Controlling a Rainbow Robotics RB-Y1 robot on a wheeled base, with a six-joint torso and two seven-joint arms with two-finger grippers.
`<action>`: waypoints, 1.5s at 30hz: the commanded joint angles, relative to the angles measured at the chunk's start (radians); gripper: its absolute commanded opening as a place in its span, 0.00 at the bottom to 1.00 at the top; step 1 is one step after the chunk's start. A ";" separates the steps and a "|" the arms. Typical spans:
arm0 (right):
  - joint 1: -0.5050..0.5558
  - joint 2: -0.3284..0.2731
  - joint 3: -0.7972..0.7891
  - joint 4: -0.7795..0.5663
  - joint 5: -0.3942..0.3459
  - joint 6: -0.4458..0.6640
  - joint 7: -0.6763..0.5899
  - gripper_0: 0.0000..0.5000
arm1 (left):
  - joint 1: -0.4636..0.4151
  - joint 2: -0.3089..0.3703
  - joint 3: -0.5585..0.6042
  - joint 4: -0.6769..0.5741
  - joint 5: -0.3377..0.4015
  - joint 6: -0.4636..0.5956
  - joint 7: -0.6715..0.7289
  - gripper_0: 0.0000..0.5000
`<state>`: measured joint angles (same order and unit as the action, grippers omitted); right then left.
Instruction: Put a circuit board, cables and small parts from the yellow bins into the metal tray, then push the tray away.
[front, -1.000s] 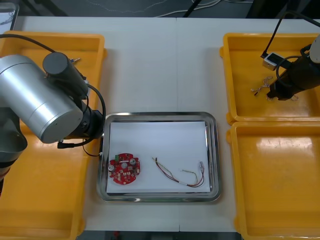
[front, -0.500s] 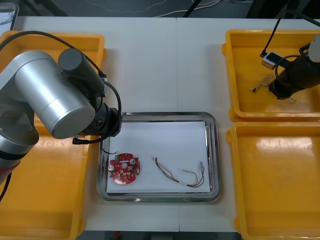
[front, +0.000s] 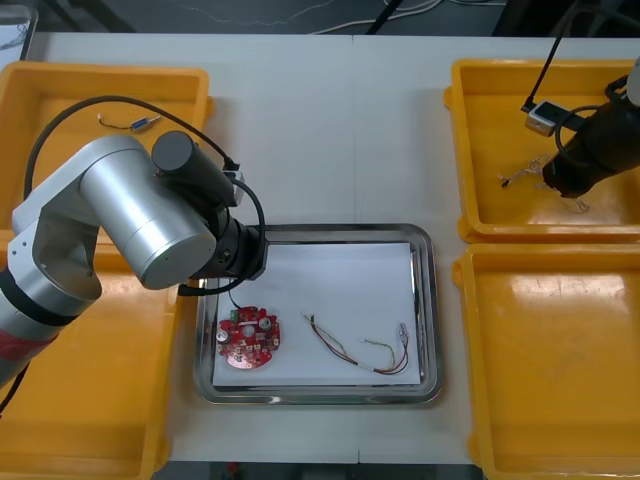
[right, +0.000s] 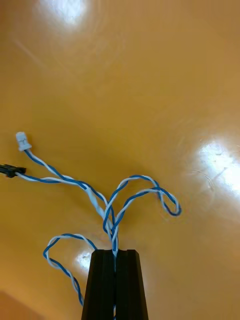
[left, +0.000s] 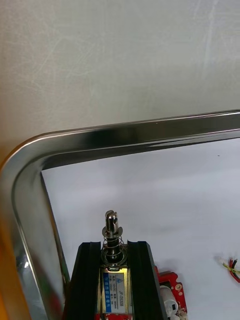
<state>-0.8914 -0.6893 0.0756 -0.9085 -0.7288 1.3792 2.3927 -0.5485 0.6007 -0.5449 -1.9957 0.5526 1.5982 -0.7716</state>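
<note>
My left gripper (left: 114, 246) is shut on a small metal part (left: 112, 235) with a spring, held above the white inside of the metal tray (left: 125, 134) near its far left corner. In the front view the silver left arm (front: 150, 215) covers that corner of the tray (front: 426, 300). A round red circuit board (front: 248, 337) and a red and yellow cable (front: 365, 350) lie in the tray. In the far right yellow bin (front: 500, 215), my right gripper (right: 115, 254) is shut on a twisted blue and white cable (right: 127, 192), whose loops spread beyond the fingertips.
The far left yellow bin (front: 60, 90) holds a small cable (front: 130, 123). The near left bin (front: 90, 400) and the near right bin (front: 560, 360) flank the tray. Bare table lies beyond the tray's far rim.
My left arm has swung right from over the left bins to the tray's far left corner. My right gripper has gone from open to shut on the blue and white cable.
</note>
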 joint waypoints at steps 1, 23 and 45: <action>-0.041 -0.001 -0.068 -0.055 0.011 0.041 -0.030 0.00 | -0.038 0.011 -0.037 0.023 -0.003 -0.063 0.008 0.00; -0.041 -0.006 -0.232 -0.372 0.085 0.443 -0.106 0.00 | -0.036 0.004 -0.092 0.118 -0.068 -0.156 -0.015 0.00; 0.077 0.001 -0.261 -0.721 0.074 0.541 -0.561 0.00 | -0.034 -0.001 -0.090 0.115 -0.076 -0.173 0.011 1.00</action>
<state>-0.8498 -0.6893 -0.1498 -1.5482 -0.6494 1.9159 1.8862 -0.5494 0.6006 -0.6184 -1.8706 0.4911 1.4360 -0.7717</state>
